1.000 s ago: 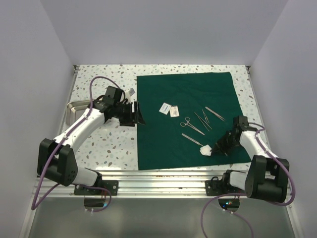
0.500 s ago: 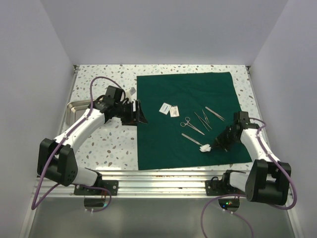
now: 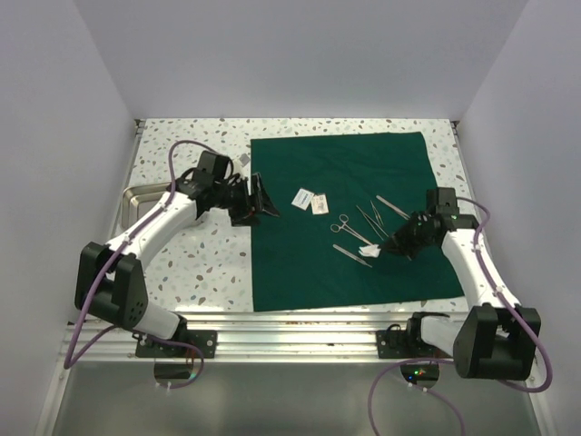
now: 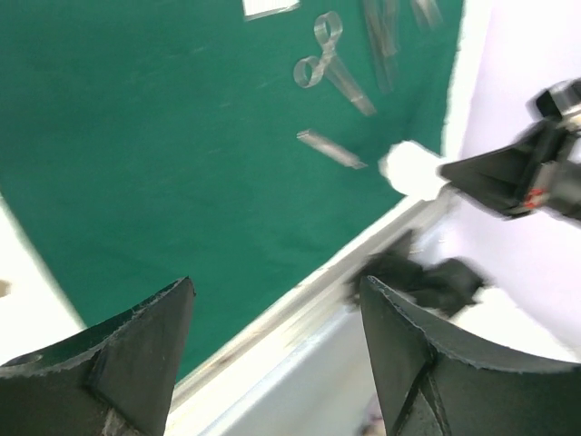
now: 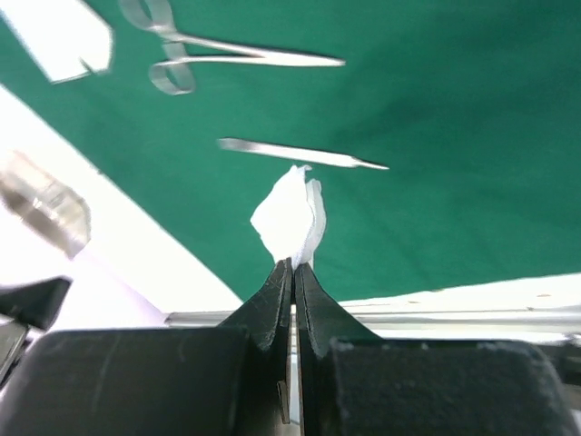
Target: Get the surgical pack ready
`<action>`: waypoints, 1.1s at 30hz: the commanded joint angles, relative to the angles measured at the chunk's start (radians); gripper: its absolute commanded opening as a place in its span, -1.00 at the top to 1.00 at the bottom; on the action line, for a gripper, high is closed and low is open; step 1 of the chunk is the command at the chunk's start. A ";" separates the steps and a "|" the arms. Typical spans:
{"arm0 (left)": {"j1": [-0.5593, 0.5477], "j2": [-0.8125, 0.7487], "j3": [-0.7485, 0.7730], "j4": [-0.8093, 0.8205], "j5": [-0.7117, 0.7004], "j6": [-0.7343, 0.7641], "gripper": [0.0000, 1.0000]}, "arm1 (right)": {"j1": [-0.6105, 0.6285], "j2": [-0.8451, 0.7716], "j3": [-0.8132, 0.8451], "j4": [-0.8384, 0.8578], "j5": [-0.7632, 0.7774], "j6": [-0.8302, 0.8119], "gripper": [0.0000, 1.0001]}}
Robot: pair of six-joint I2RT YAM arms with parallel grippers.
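Note:
The surgical pack, a dark green drape (image 3: pixel 309 254) (image 4: pixel 163 136) (image 5: pixel 454 109), lies flat on the speckled table. On it rest ring-handled forceps (image 3: pixel 349 227) (image 5: pixel 218 54), a slim steel handle (image 3: pixel 348 255) (image 5: pixel 300 154), tweezers (image 3: pixel 372 218) and two small white packets (image 3: pixel 309 200). My right gripper (image 3: pixel 381 245) (image 5: pixel 292 263) is shut on a wad of white gauze (image 3: pixel 369 250) (image 5: pixel 290 213), held well above the drape beside the steel handle. My left gripper (image 3: pixel 263 202) (image 4: pixel 277 300) hovers over the drape's left edge, open with nothing between its fingers.
A shallow steel tray (image 3: pixel 138 193) sits at the table's left edge, partly behind the left arm. An aluminium rail (image 3: pixel 290 318) runs along the near edge. Walls close in the left, back and right sides.
My right gripper has carried the gauze up and left from the drape's near right corner toward the instruments. My left gripper has shifted right over the drape's edge and opened a little wider.

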 commanded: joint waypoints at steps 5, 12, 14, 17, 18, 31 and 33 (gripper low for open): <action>-0.041 0.011 0.041 0.271 0.120 -0.377 -0.68 | 0.155 0.105 0.169 0.158 -0.038 0.123 1.00; -0.126 0.050 -0.023 0.569 0.085 -0.693 -0.74 | 0.267 0.205 0.314 0.248 -0.045 0.203 1.00; -0.149 0.067 -0.028 0.604 0.085 -0.787 -0.75 | 0.282 0.222 0.339 0.256 -0.045 0.211 1.00; -0.175 0.093 -0.005 0.600 0.062 -0.866 -0.73 | 0.310 0.241 0.370 0.282 -0.044 0.235 1.00; -0.180 0.108 0.001 0.588 0.054 -0.900 -0.72 | 0.323 0.245 0.381 0.294 -0.042 0.246 1.00; -0.232 0.168 0.024 0.492 0.017 -1.068 -0.57 | 0.380 0.271 0.407 0.345 -0.039 0.271 1.00; -0.232 0.171 0.017 0.492 0.016 -1.083 -0.56 | 0.386 0.268 0.405 0.353 -0.038 0.277 1.00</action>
